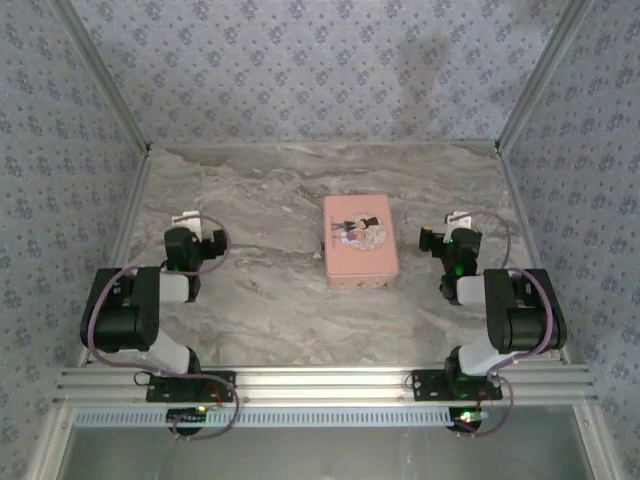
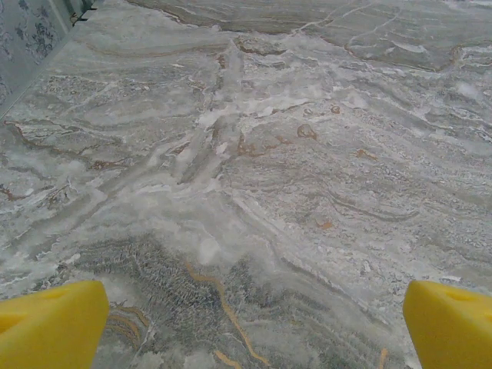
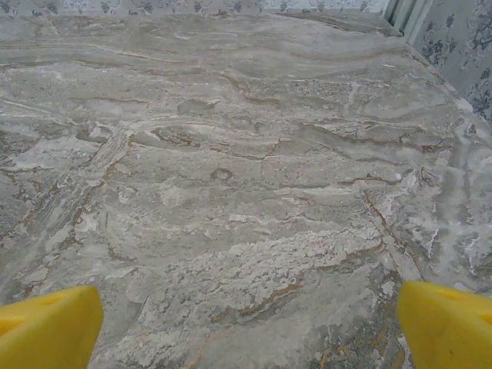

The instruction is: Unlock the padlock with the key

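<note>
Left tool (image 2: pixel 250 327) wide open, empty | right tool (image 3: pixel 246 327) wide open, empty

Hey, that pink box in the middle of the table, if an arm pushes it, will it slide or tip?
The pink box lies flat and low, so it would probably slide rather than tip. Its straight edges suggest it is stiff. The table looks smooth, so it may skid easily.
</note>
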Robot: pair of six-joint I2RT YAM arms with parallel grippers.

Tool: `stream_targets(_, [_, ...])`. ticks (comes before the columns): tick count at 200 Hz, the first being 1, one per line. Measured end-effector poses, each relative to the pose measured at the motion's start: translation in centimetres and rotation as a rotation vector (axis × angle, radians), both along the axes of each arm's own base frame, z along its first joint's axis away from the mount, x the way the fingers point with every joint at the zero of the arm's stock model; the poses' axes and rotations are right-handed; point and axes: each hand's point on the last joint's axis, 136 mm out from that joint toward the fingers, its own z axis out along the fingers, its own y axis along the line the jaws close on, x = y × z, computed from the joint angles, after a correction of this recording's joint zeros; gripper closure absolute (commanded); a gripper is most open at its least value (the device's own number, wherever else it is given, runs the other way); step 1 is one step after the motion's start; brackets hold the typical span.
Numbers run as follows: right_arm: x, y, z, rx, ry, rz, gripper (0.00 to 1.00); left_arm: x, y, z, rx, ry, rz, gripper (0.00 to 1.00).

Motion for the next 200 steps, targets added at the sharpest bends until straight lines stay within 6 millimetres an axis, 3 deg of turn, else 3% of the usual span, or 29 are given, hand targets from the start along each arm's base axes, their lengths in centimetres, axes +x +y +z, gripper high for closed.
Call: stream_targets(200, [0.07,0.17,-0.03,0.003,0.005,0.01,0.0,-0.01,0.0,-0.01,0.0,0.001,0.0,0.02])
